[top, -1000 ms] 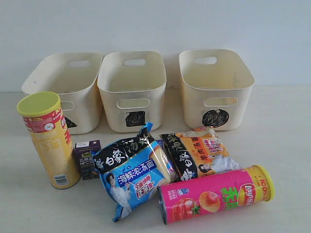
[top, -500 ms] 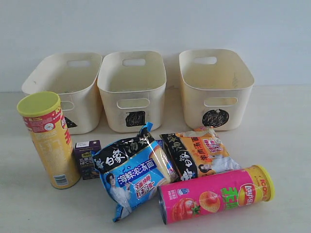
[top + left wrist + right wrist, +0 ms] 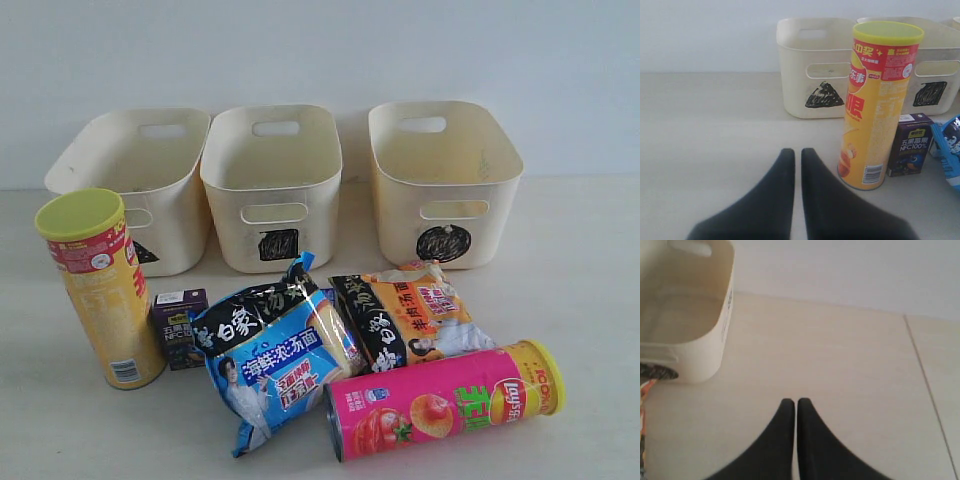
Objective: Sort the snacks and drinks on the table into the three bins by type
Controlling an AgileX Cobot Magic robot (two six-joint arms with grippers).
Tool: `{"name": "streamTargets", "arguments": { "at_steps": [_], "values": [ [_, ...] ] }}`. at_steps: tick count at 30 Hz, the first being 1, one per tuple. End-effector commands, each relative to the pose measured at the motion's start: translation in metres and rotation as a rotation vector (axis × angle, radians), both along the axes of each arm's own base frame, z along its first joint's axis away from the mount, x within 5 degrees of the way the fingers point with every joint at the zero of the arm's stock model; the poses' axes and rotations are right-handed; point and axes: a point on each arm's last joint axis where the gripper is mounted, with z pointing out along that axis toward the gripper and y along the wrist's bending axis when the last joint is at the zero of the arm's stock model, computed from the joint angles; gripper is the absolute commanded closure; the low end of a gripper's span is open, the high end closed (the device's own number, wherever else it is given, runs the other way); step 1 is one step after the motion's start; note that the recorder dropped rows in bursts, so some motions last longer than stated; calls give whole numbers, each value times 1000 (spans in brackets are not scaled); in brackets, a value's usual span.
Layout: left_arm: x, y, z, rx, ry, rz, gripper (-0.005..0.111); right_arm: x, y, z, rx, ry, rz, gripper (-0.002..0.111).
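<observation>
The pale worktop (image 3: 580, 300) is seen bearing everything. Three cream bins are lined up along its far side: the triangle bin (image 3: 178, 222), the square bin (image 3: 235, 235) and the circle bin (image 3: 400, 225). Nearer, the yellow tube (image 3: 100, 290) is stood upright and the pink tube (image 3: 445, 400) is laid flat. Between them the blue-white packet (image 3: 270, 350) and the orange-black packet (image 3: 410, 320) are spread. The purple carton (image 3: 180, 325) is set just beside the yellow tube. The left tool (image 3: 793, 152) and the right tool (image 3: 790, 402) are clenched, with nothing grasped.
</observation>
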Motion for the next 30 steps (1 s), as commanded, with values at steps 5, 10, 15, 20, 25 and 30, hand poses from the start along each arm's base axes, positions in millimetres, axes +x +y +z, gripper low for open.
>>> {"name": "streamTargets", "arguments": {
  "at_steps": [5,10,15,20,25,30],
  "values": [
    [0,0,1,-11,-10,3,102,36,21,-24,144,350,240,108],
    [0,0,1,-11,-10,3,102,55,30,-51,258,498,321,108],
    [0,0,1,-11,-10,3,102,71,35,-81,323,586,375,108],
    [0,0,1,-11,-10,3,102,86,39,-101,370,618,404,108],
    [0,0,1,-11,-10,3,102,103,44,-113,436,636,452,96],
    [0,0,1,-11,-10,3,102,118,46,-130,482,628,471,63]
  ]
}}
